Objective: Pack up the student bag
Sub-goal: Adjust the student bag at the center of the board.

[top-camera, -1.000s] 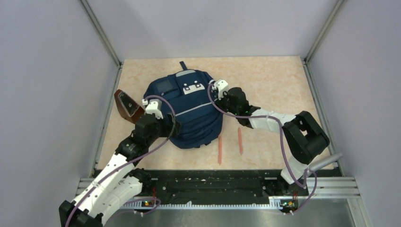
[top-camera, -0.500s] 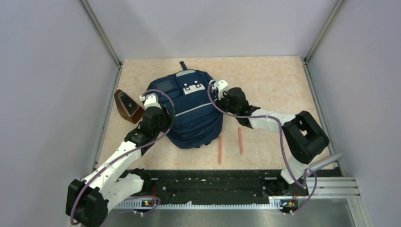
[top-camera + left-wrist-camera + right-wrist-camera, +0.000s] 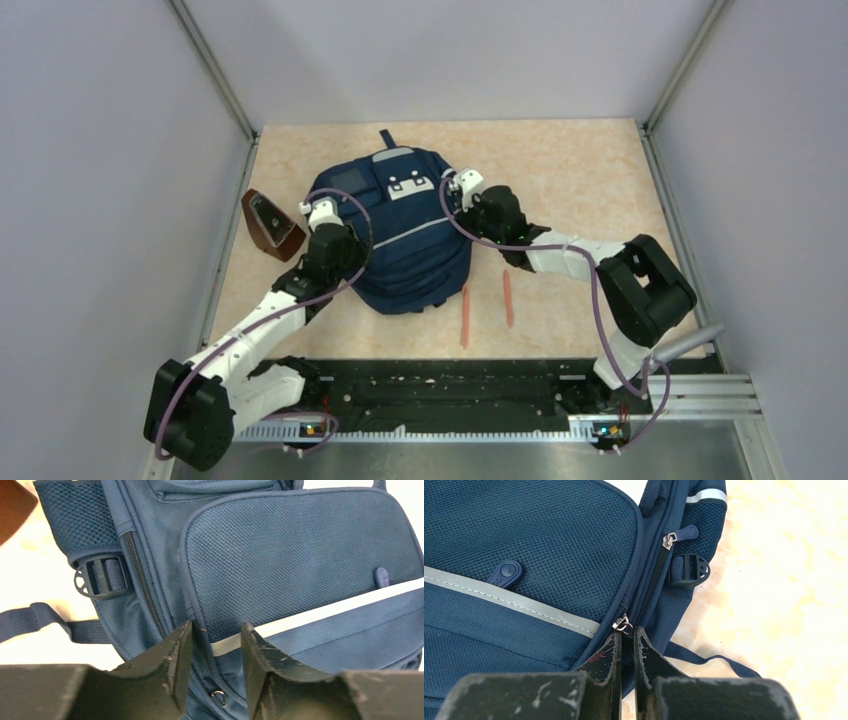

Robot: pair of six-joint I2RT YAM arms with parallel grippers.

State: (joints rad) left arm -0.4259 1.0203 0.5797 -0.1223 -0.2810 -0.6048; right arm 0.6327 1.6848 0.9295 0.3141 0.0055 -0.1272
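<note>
The student bag (image 3: 410, 240) is navy blue and lies flat in the middle of the table, its grey reflective strip (image 3: 320, 612) facing up. My left gripper (image 3: 345, 250) is at the bag's left side. In the left wrist view this gripper (image 3: 216, 627) stands partly open, astride the piped edge of the front pocket, with a small metal ring below between its fingers. My right gripper (image 3: 460, 208) is at the bag's right side. In the right wrist view it (image 3: 628, 632) is shut on a dark zip pull, whose metal slider ring (image 3: 622, 624) shows just past the fingertips.
A brown wedge-shaped object (image 3: 268, 225) leans by the left wall, close to my left arm. Two orange sticks (image 3: 465, 315) (image 3: 508, 298) lie on the table right of the bag's lower end. A bag strap (image 3: 709, 659) trails onto the table under my right gripper.
My left arm has stretched forward along the bag's left side, away from the bag's lower left corner, and its jaws have narrowed. The right arm has not moved.
</note>
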